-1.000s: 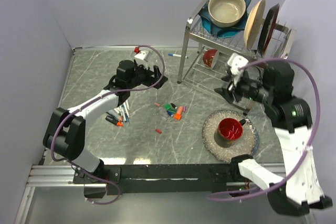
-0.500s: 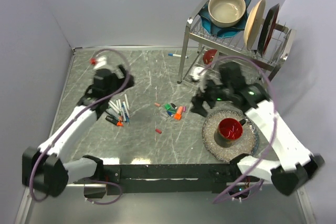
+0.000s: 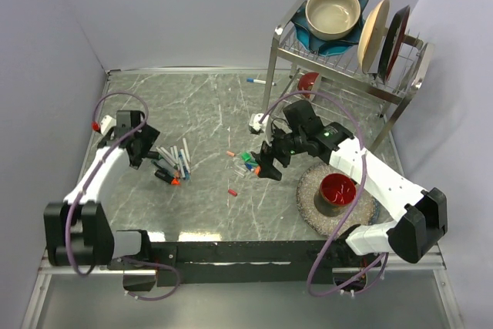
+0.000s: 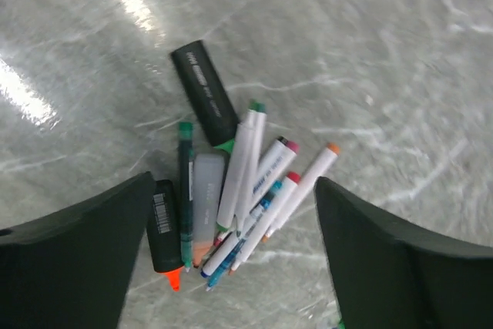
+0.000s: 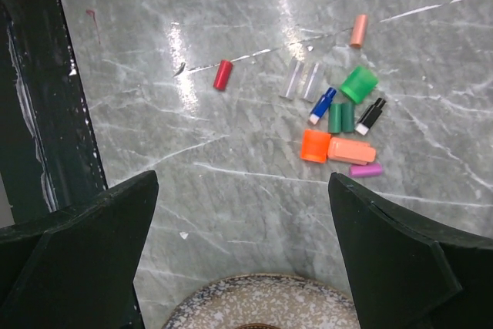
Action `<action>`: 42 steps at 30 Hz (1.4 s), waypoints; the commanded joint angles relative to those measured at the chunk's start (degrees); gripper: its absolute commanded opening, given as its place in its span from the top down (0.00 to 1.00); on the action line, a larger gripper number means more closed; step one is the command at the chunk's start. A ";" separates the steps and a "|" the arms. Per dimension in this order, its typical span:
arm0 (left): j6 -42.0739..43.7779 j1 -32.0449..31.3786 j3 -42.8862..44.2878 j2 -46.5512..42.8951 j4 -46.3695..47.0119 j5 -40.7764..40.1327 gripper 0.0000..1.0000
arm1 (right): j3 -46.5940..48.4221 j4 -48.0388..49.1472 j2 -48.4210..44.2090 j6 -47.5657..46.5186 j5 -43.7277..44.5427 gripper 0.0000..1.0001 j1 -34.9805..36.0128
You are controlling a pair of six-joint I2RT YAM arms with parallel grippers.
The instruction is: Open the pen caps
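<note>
The pen caps lie loose in a small heap near the middle of the grey desk, with a red one off by itself on the near left. The right gripper hangs over them, jaws wide apart and holding nothing. On the left, the left gripper hovers above a bundle of markers, its jaws spread wide too.

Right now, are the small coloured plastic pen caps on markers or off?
Off: the pen caps lie loose and unattached on the grey tabletop.
</note>
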 commanded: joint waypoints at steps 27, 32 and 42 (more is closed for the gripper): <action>-12.74 6.03 18.37 26.13 -12.00 -0.57 0.29 | -1.06 4.35 -0.42 0.21 -1.70 0.00 0.18; -13.53 6.03 17.59 26.41 -12.27 -1.45 0.32 | -1.06 4.18 -0.07 0.12 -1.70 0.00 0.26; -15.46 6.03 17.41 28.69 -12.18 -1.19 0.37 | -1.32 4.35 -0.16 -0.05 -1.17 0.00 0.18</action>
